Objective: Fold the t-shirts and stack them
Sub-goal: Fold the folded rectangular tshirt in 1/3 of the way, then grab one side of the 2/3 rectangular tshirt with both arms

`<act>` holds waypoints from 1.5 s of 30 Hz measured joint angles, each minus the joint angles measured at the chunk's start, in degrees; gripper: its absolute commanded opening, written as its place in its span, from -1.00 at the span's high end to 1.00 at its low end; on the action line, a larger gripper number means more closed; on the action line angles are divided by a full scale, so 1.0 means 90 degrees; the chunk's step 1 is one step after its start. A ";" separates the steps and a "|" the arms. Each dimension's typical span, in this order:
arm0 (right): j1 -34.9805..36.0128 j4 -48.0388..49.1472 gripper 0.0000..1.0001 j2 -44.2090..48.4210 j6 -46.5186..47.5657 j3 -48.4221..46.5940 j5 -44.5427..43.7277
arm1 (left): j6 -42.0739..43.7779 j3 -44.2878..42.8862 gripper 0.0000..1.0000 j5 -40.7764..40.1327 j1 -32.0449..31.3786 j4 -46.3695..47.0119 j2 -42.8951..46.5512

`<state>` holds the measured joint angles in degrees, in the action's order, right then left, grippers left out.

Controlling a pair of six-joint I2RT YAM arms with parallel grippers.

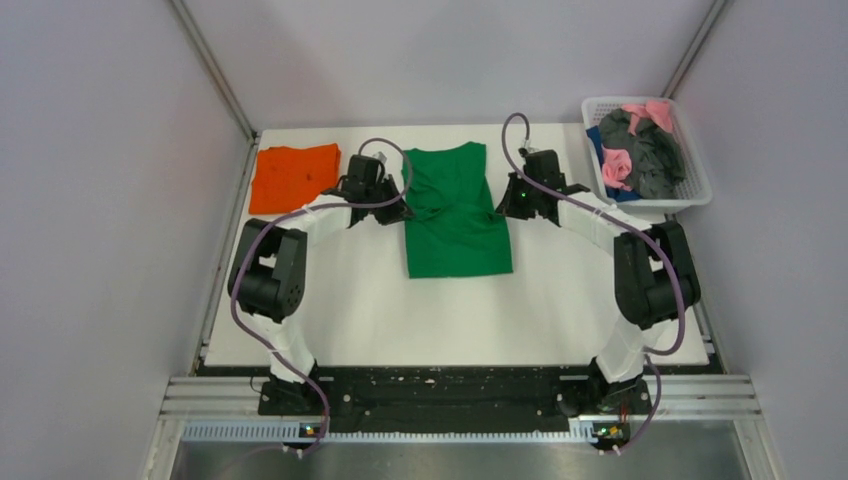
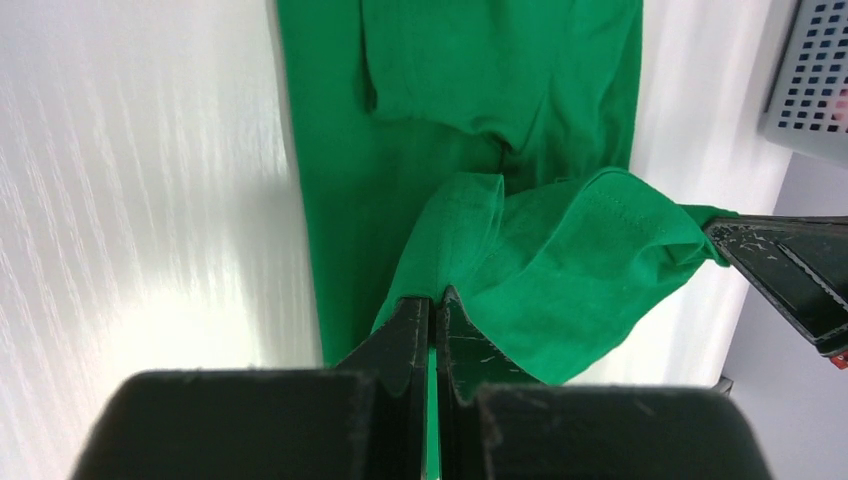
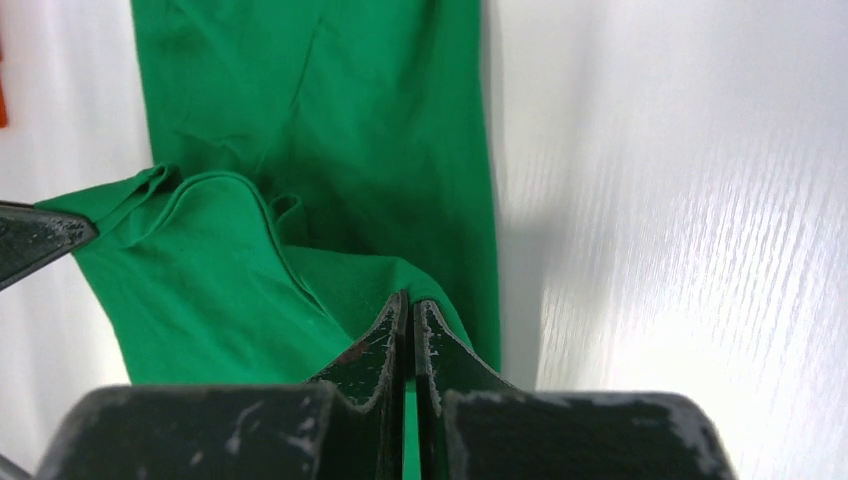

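The green t-shirt [image 1: 455,215] lies lengthwise in the middle of the table, folded narrow, with its far end flat. My left gripper [image 1: 397,212] is shut on the shirt's left edge [image 2: 470,250]. My right gripper [image 1: 503,210] is shut on its right edge [image 3: 300,250]. Both hold the cloth pinched and raised a little above the lower layer. Each wrist view shows the other gripper's fingertip at its edge. The orange t-shirt [image 1: 292,176] lies folded flat at the far left of the table, apart from both grippers.
A white plastic basket [image 1: 690,160] at the far right holds pink, dark grey and blue garments. Its corner shows in the left wrist view [image 2: 810,80]. The white table [image 1: 450,320] spreads toward the arm bases. Grey walls enclose the table.
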<state>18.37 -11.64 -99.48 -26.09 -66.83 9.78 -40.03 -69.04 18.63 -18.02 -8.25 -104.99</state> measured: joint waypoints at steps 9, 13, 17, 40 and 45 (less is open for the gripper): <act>-0.0206 0.0291 0.31 -0.0952 -0.0002 -0.0478 0.0085 | 0.0204 -0.0653 0.38 0.0362 0.0153 -0.0046 -0.0814; -0.0250 0.0279 -0.56 -0.1156 0.0036 -0.0775 0.0102 | 0.0306 -0.0911 -0.08 0.0469 0.0189 -0.0199 -0.0950; -0.0265 0.0272 -0.97 -0.1117 0.0066 -0.0916 0.0032 | 0.0396 -0.1005 -0.97 0.0464 0.0236 -0.0306 -0.0855; -0.0267 0.0563 -0.82 0.2042 -0.0267 0.3036 0.0714 | -0.0503 0.2815 -0.25 0.0525 -0.0483 0.0682 0.1513; -0.0267 0.0714 -0.67 0.2040 -0.0393 0.3118 0.0680 | -0.0665 0.2827 0.21 0.0563 -0.0563 0.0852 0.1205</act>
<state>15.97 -5.21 -81.12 -29.63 -38.76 15.90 -46.02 -43.59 23.70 -23.09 -0.58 -94.15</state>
